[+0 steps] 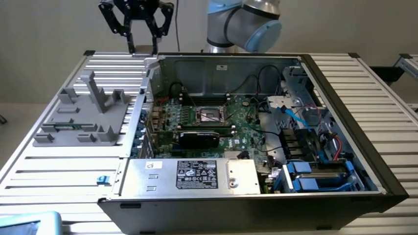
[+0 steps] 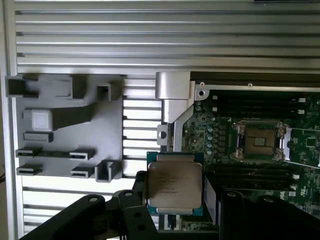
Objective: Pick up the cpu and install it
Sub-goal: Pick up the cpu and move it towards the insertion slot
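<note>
The gripper (image 2: 175, 192) hangs high, fingers pointing straight down and clamped on two opposite edges of the cpu (image 2: 175, 181). In the exterior view the gripper (image 1: 143, 48) is above the far corner of the computer case (image 1: 339, 105), at the exterior view's left. The cpu lies flat, metal top upward, square with no marked long axis. It is silver-beige with faint print and a green rim.

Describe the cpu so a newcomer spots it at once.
Find the pincer raised above the slatted table beside the open computer case. Gripped in it is the cpu: a flat square chip with a silver top, unlike the dark metal-framed socket.
</note>
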{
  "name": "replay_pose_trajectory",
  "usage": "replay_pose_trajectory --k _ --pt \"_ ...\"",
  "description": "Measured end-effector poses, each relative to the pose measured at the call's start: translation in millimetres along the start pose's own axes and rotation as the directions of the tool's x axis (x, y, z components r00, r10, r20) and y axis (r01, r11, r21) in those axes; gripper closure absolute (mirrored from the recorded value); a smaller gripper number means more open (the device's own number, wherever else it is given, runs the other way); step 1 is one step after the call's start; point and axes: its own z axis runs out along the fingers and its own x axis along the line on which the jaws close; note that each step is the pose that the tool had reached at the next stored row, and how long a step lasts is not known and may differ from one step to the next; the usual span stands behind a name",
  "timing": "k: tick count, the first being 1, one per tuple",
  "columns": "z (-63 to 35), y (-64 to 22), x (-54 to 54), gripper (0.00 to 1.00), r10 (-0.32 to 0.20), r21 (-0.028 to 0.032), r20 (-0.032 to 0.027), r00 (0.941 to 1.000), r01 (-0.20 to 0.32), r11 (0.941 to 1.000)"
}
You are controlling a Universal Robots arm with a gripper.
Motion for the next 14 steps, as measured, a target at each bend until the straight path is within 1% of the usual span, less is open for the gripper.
replay_pose_trajectory --k 1,4,9,14 --pt "0.9 -0.5 -5.9 0.45 0.000 -0.0004 0.0000 1.0000 0.000 1.0000" --pt "2.7 -0.9 -12.8 0.45 0.000 -0.0005 -0.0001 1.0000 0.000 1.0000" --pt "5.8 -1.8 -29.0 0.45 0.000 -0.0006 -0.0001 1.0000 0.000 1.0000" --pt "11.3 -3.6 -40.3 0.45 0.000 -0.0020 0.0000 1.0000 0.000 1.0000"
